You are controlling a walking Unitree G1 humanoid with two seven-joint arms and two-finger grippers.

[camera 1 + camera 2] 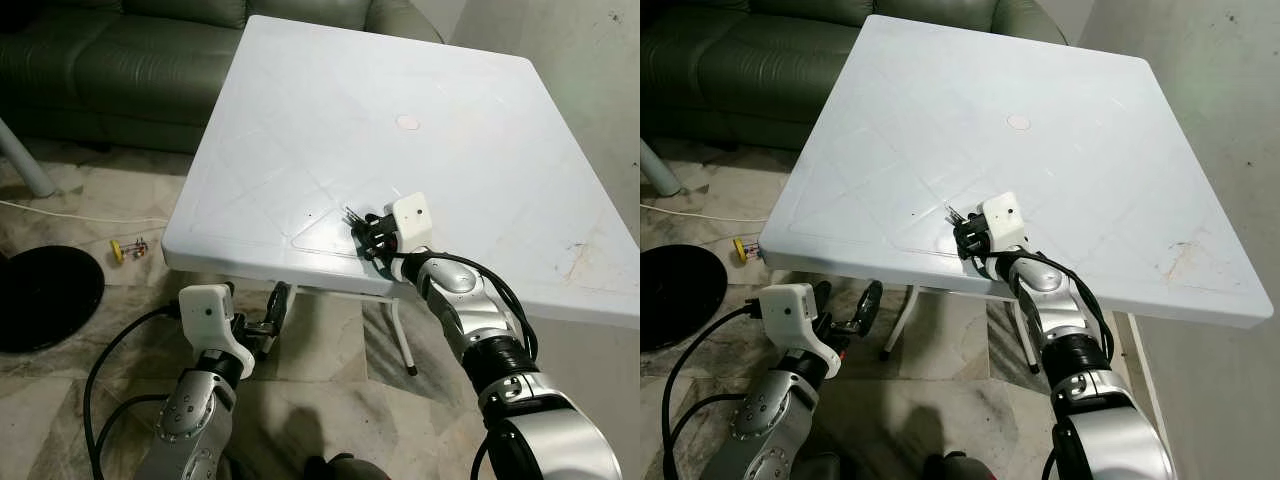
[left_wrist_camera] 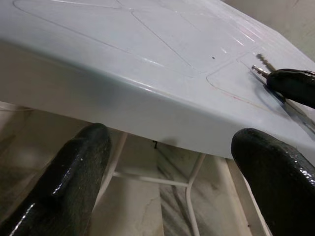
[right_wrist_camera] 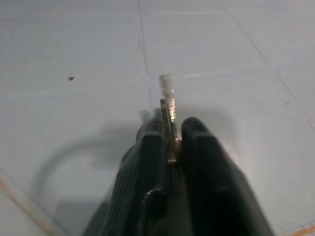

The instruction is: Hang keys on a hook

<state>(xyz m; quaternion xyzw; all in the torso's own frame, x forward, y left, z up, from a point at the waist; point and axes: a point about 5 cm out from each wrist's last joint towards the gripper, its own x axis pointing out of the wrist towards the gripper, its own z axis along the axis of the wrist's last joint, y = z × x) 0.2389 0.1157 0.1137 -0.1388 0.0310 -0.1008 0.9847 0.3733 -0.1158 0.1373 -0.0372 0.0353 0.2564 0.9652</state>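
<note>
A small bunch of metal keys (image 1: 352, 214) is pinched in my right gripper (image 1: 368, 232), which is shut on it just above the white table (image 1: 400, 100), close to the table's front edge. In the right wrist view the key blades (image 3: 168, 103) stick out past the two closed black fingers (image 3: 147, 162). My left gripper (image 1: 268, 322) is open, lower down, in front of and below the table's front edge. The left wrist view looks between its two spread fingers (image 2: 74, 182) at the table rim (image 2: 147, 103) and the keys (image 2: 261, 66) beyond.
A dark green sofa (image 1: 150, 50) stands behind the table at the left. On the marble floor lie a round black base (image 1: 40, 295), a small yellow object (image 1: 128, 249) and a white cable. White table legs (image 1: 400, 330) stand under the front edge. A pale wall runs along the right.
</note>
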